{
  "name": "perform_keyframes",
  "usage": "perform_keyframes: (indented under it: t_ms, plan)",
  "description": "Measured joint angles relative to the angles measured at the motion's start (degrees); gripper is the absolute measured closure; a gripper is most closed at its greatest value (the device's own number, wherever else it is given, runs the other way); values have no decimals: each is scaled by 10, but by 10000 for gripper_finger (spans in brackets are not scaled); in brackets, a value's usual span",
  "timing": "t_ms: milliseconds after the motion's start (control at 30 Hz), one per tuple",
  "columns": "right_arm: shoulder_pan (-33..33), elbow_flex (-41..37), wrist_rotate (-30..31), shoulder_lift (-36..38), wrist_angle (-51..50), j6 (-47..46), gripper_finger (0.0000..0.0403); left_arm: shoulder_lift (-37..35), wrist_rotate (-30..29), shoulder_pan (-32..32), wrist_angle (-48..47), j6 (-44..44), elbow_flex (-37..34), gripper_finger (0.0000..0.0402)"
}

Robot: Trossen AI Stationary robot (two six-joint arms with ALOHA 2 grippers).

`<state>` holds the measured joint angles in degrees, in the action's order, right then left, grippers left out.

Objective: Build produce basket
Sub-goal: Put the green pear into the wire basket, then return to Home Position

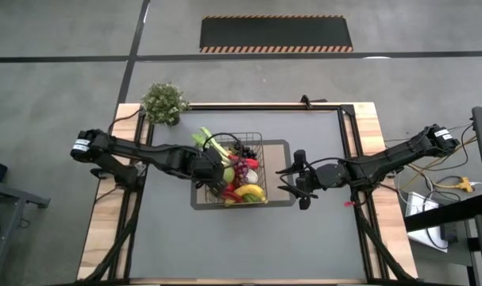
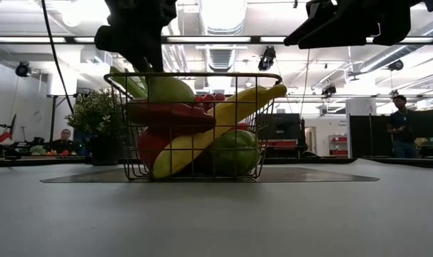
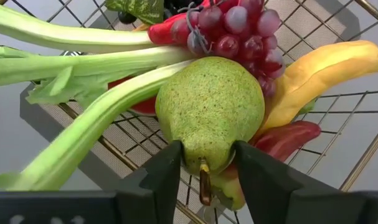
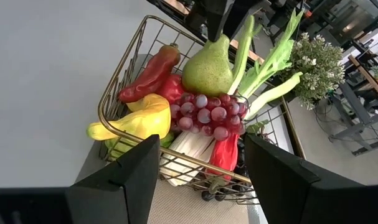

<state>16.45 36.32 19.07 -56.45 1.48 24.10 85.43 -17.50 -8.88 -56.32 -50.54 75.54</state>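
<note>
On the grey table point(image 1: 320, 230), the basket point(image 1: 256, 141) looks nearly full. Left gripper point(image 3: 204, 171) releases the pear point(image 3: 210, 102) inside it. Right gripper point(image 1: 291, 179) waits open beside it.

One basket point(image 4: 123, 74), one pear point(image 3: 208, 107), one grape bunch point(image 4: 207, 115), at least three peppers point(image 4: 150, 73).
</note>
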Motion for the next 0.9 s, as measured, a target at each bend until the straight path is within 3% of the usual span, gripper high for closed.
perform_keyframes:
  t_ms: [433, 900]
  plan:
    - [0, 0, 0, 0, 0, 0, 184, -7, -10, 0, -5, 37, 7, 187]
    - [0, -1, -5, 0, 23, 0, 184, -53, -19, -2, -12, 95, 10, 180]
